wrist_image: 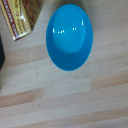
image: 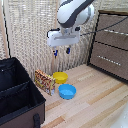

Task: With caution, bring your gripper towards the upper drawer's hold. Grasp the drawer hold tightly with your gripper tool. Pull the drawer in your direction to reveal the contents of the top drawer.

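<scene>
The top drawer (image: 114, 24) is the upper dark-brown front of the cabinet at the exterior view's right. The drawer hold (image: 115, 31) is a slim silver bar across it, and the drawer front sits flush. My gripper (image: 62, 52) hangs from the white arm, well off to the exterior view's left of the cabinet and high above the wooden surface. Its two dark fingers are apart with nothing between them. The wrist view looks straight down and shows neither the fingers nor the drawer.
A blue bowl (image: 67, 91) (wrist_image: 70, 37) lies below the gripper, with a yellow bowl (image: 60, 77) behind it. A printed box (image: 44, 81) (wrist_image: 20, 17) stands beside a black case (image: 17, 95). The bottom drawer (image: 107, 59) has a matching bar.
</scene>
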You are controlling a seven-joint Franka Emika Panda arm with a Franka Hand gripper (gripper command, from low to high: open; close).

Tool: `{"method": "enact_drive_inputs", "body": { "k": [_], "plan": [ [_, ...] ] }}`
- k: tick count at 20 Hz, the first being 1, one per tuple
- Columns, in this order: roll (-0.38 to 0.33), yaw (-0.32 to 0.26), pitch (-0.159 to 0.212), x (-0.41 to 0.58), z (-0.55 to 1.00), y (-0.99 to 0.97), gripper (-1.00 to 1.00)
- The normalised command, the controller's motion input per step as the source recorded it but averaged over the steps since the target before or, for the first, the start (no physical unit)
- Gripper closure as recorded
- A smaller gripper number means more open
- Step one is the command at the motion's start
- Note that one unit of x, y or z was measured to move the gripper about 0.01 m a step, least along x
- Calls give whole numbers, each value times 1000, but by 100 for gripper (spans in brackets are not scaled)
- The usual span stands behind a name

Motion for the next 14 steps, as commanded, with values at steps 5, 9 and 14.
{"method": "enact_drive_inputs", "body": {
  "k": [5,9,14],
  "plan": [
    [-185,83,21,130,332,-36,-100],
    [-219,105,9,80,551,0,-100],
    [-236,109,5,53,489,-6,-100]
  ]
}}
